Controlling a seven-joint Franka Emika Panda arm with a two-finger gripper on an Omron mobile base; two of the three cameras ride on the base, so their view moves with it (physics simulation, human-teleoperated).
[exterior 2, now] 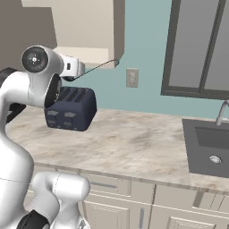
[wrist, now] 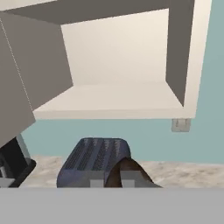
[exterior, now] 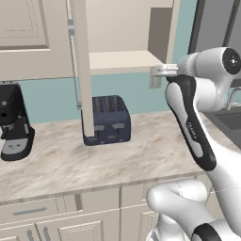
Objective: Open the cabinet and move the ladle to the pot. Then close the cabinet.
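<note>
Dark brown thin-handled ladle (exterior 2: 96,67) nipped in nearly closed pincer (exterior 2: 80,70), beige cabinet (wrist: 131,100) door swung open, shelf bare

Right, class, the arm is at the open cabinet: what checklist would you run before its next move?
1. Cabinet door swung open: ok.
2. Ladle off the shelf: ok.
3. Gripper shut on ladle: ok.
4. Ladle apart from the toaster below: ok.
5. Where the pot stands: cannot tell.
</note>
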